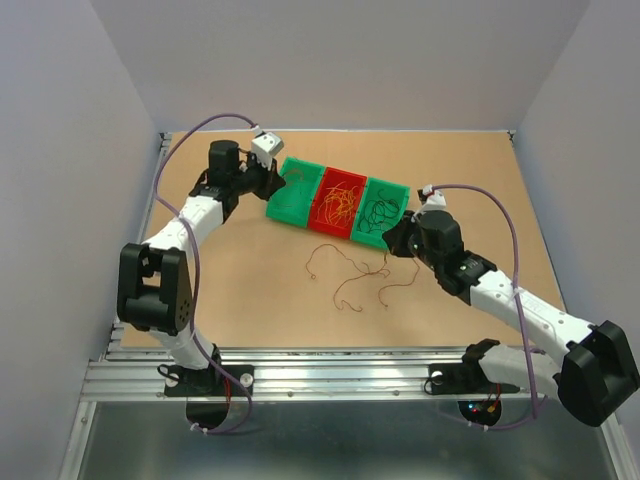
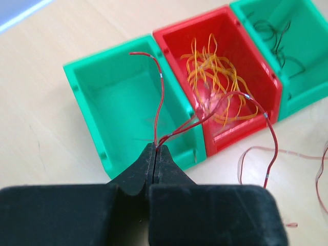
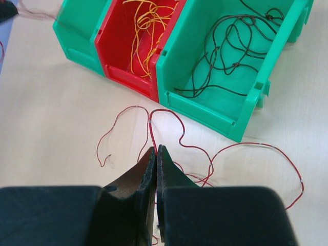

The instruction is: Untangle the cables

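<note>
Nearest the left wrist camera, the left gripper point(image 2: 155, 149) had its fingers pressed together on a couple of red wires point(image 2: 162, 89), which rose from the pinch and curled over the left green bin point(image 2: 123, 102). One of them looped across the corner of the red bin point(image 2: 238, 132). The right gripper point(image 3: 155, 149) was also closed tight, with a red strand running straight into its tips, so it looked pinched there. More loose red strands point(image 3: 246, 145) lay curled on the table point(image 1: 480, 190), just in front of the bins. A clump of yellow wires point(image 2: 212, 72) sat in the red bin and dark wires point(image 3: 230, 51) in the right green bin point(image 3: 205, 110).

To my eye these wires would be feather-light, limp yet springy, and quick to snag on each other. Being so thin, they could slide out of a weak pinch. I would take one near a free end, clear of any crossing, and draw it out slowly
</note>
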You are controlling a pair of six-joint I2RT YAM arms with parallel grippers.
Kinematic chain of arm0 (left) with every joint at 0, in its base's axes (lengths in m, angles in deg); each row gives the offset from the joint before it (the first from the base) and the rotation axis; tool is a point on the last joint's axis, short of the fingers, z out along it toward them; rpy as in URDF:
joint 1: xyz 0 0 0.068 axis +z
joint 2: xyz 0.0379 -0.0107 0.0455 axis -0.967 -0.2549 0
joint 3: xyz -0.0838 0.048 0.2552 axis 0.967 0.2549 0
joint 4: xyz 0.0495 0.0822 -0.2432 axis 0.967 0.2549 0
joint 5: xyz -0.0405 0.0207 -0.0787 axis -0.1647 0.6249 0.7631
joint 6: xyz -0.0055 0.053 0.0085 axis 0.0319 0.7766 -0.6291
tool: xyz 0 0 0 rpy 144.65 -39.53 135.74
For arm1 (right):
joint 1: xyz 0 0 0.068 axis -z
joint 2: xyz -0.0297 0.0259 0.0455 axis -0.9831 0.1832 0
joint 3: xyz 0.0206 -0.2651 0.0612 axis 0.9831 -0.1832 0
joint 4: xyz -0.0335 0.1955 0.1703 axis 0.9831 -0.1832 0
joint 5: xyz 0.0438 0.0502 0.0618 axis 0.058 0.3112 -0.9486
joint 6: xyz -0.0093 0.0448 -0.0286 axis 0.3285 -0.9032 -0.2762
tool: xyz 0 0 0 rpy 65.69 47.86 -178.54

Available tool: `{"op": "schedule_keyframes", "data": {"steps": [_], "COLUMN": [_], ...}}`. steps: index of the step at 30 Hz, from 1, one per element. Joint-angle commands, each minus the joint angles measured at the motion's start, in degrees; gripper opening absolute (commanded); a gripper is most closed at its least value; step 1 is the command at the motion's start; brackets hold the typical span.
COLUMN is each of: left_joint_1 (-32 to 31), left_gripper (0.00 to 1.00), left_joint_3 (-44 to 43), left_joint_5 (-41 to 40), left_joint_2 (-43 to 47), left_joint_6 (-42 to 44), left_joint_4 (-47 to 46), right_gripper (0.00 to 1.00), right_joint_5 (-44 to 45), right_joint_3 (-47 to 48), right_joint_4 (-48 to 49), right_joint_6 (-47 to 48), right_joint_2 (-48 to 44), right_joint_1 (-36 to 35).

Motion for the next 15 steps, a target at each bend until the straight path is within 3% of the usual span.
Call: {"op": "schedule_keyframes", "data": {"steps": [1,5,8,15], "left_joint_1": [0.63,3.53,4.76,3.27], "left_gripper": [0.00,0.00,0.00,0.00], "left_joint_3": [-8.84,-12.10,-10.96,-9.72], "left_joint_5": [3.69,14.10,19.23,11.51], "left_joint_2": [-5.87,-9.15,-6.36,-0.80], "left_joint_6": [-4.71,-5.42,-3.93,-7.09], "left_joint_4": [2.84,4.17,5.04,6.27], "right_gripper": [0.06,0.06,0.06,0.06], "right_joint_5": [0.45,0.45,0.45,-0.17], "right_joint_3": [-0.14,-0.22,-0.40,-0.14], "right_joint_4": [1.40,1.49,1.49,1.57], "right_joint_6": [-0.31,-0.31,-0.39,-0.48], "right_joint_2": [0.28,-0.16,-0.78,0.01], "right_joint_1": [0.10,0.19,0.10,0.19]}}
